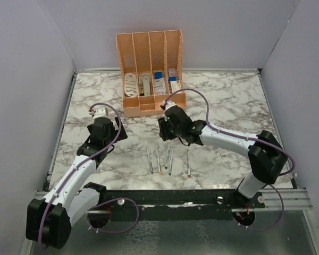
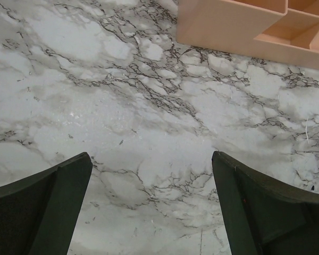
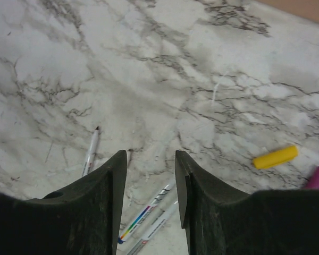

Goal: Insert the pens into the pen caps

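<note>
since left gripper (image 2: 151, 159) and right gripper (image 3: 150, 159) both hang released, empty — thin silver-grey pens (image 3: 145, 213) lie close together by the right, stubby yellow plastic cap (image 3: 275, 157) beside — a grab could pinch two pens.

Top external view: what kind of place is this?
Likely a lab robot test cell: plain grey walls box in a marble-pattern table, two arms sit on a black rail, pens lie before an orange organiser.

White-and-grey marble tabletop (image 1: 228, 101), plain grey walls (image 1: 26, 79) on three sides, even lighting
</note>
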Available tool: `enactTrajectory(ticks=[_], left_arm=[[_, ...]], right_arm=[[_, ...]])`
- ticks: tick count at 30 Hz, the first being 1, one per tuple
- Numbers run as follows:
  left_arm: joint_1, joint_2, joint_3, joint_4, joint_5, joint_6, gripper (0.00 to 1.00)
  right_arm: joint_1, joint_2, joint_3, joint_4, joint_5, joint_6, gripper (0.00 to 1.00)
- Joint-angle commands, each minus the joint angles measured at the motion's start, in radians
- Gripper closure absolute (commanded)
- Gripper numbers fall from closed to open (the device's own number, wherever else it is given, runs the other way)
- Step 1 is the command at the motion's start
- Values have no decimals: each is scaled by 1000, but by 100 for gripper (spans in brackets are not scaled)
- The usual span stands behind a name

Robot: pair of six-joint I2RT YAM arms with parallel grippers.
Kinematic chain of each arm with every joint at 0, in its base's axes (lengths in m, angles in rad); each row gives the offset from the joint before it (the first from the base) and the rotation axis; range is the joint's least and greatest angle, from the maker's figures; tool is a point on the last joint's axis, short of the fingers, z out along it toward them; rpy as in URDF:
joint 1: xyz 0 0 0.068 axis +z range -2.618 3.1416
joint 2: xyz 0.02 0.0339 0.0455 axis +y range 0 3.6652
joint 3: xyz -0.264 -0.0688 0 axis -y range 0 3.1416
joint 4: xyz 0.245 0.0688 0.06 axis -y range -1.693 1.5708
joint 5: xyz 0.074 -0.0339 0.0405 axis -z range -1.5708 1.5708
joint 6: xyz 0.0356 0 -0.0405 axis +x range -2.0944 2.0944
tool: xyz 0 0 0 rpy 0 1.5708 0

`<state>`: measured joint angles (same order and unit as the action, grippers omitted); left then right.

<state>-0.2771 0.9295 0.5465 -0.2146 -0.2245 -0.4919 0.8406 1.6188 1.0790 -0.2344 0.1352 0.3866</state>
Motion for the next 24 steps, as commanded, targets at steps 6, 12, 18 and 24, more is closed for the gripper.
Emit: enactTrajectory(ticks=[6,12,18,24], left_arm=[[-1,-72,-6,-11,-67,-4,1],[-2,-73,-3,-32,-62,-5,1],[-2,-92,0,-75,-85,12,1],[-2,-126,-6,-91,-107,2,1]], right_arm=[[123,138,158,-157,-75,6,59],[186,261,273,-273,-54,24,64],[249,337,343,-306,-39,13,65],[256,345,343,-311,-44,32,66]])
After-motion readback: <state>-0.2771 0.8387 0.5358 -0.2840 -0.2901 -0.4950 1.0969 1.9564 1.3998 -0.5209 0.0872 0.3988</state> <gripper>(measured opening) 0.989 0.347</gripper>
